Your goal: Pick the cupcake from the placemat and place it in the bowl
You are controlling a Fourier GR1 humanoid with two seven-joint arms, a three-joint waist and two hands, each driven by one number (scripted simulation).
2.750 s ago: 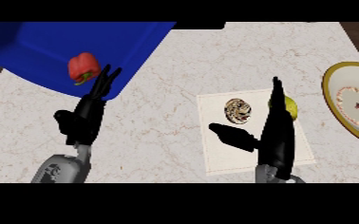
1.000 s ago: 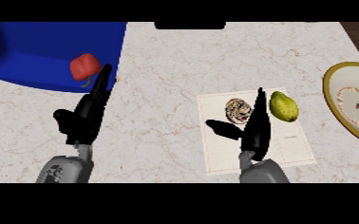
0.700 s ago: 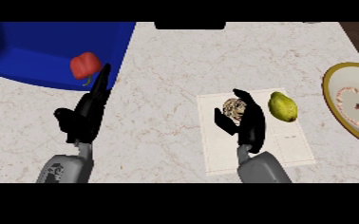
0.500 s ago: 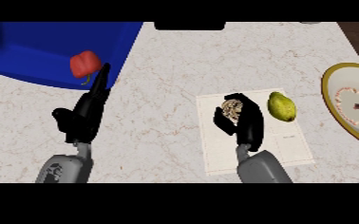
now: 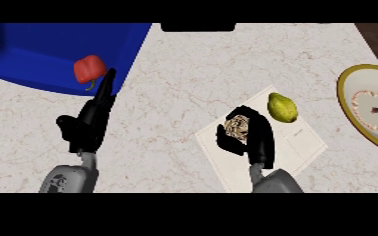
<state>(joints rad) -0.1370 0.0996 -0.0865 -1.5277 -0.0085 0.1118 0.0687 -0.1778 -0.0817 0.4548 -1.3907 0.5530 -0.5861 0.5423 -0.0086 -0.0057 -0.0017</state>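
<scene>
Placemat [image 5: 295, 147]: pale sheet lying at an angle on the marbled counter [image 5: 199, 75], taken here as the reference point.

Cupcake [image 5: 238, 126]: brownish and speckled, sitting on the placemat's left part, mostly enclosed by the right hand.

Right hand [image 5: 258, 140]: black, over the placemat's left half, its fingers arched over the top of the cupcake and the thumb on the cupcake's left side, so the hand is clamped around it. Whether the cupcake is off the mat cannot be told.

Pear [image 5: 282, 107]: yellow-green, on the placemat's upper part, just right of the cupcake and apart from the hand.

Bowl [image 5: 369, 105]: yellow-rimmed with a pale inside, right of the placemat, cut off by the view's right edge.

Left hand [image 5: 90, 120]: black, well left of the placemat, fingers straight and together, pointing up the view, holding nothing.

Blue basin [image 5: 66, 50]: large, far left of the placemat at the upper left.

Red pepper [image 5: 90, 70]: at the basin's near edge, just beside the left hand's fingertips.
</scene>
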